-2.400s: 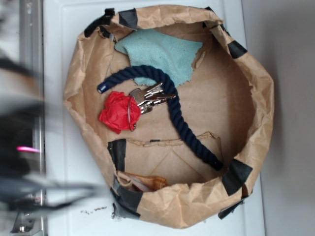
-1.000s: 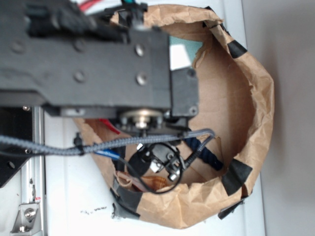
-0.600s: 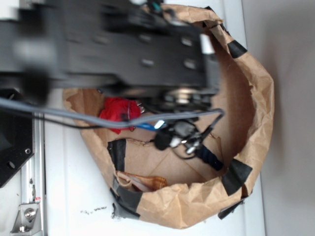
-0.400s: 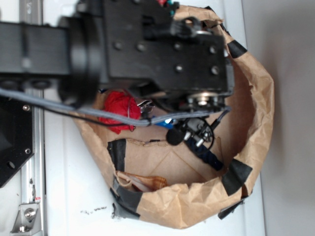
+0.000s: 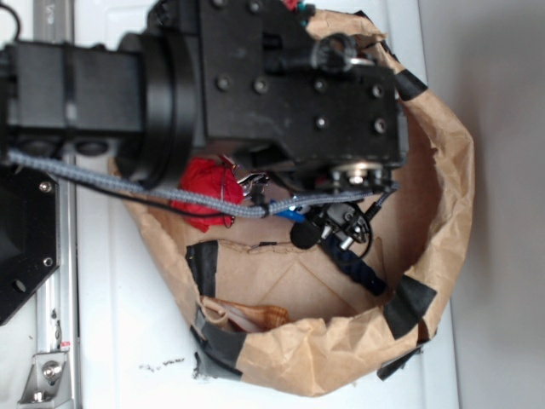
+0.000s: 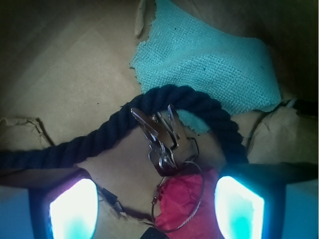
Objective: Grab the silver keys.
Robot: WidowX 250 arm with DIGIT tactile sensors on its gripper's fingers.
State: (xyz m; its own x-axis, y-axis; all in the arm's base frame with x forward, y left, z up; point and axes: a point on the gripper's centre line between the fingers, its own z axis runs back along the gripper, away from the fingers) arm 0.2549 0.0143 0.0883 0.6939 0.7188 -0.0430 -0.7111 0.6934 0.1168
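The silver keys [image 6: 162,137] lie on the brown paper floor of a crumpled paper bag [image 5: 443,170], untouched as far as we can see. In the wrist view they fan out just inside the curve of the thick navy rope [image 6: 99,137], their blades reaching up to it; whether they touch it we cannot tell. Their thin wire ring [image 6: 182,209] loops down over the red wad of paper [image 6: 182,201]. A teal cloth [image 6: 209,64] lies beyond the rope, toward the bag's far wall.

We judge the task to be in its approach stage: nothing is grasped yet, and the descent and the closing around the keys are left to do.

Our pincer [image 6: 156,204] is spread wide and holds nothing. Its two fingertips [image 6: 72,209] show as bright, glowing shapes at the lower corners of the wrist view, well apart. The keys and the red wad sit between them, nearer the right-hand one.

From the outside camera, the black arm [image 5: 255,85] covers most of the bag's top half. Only a sliver of keys [image 5: 249,181] peeks out beside the red wad [image 5: 204,192]. The bag rests on a white worktop [image 5: 128,324].
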